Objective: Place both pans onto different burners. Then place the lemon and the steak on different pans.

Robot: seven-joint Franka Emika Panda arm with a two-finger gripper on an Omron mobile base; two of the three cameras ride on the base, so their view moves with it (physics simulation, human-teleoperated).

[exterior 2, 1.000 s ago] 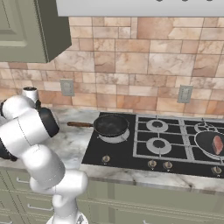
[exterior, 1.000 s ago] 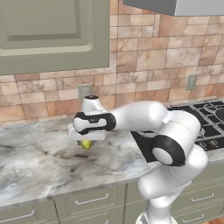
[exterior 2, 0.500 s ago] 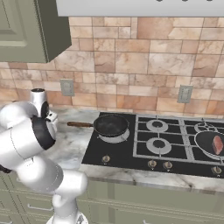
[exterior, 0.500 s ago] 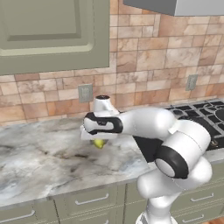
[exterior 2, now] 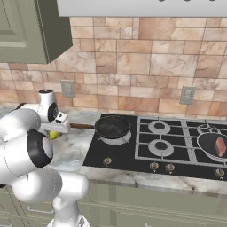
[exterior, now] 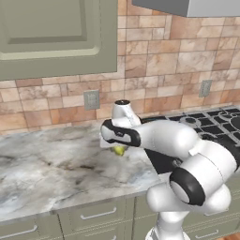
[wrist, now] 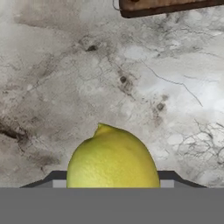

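Two pans are already sitting on separate burners, and I am carrying the lemon toward them. My claw is pinching the lemon, which is poking out between my fingertips in the hand view, with the marble bench below and the brown wooden handle crossing the top of that view. In the left base view the lemon is hanging just under my hand, above the bench and just beside the edge of the cooktop.

The steak is lying in the far pan at the right side of the cooktop, so I am judging the free pan, the one with the wooden handle, to be where this fruit belongs.

To do this well, I am keeping the pinch steady, since a rounded fruit can roll out of a loose hold. I am planning to travel level, high enough to clear the pan's rim and handle, centre over the black base, and lower close before letting go, so the lemon is not bouncing or rolling out onto the grates.
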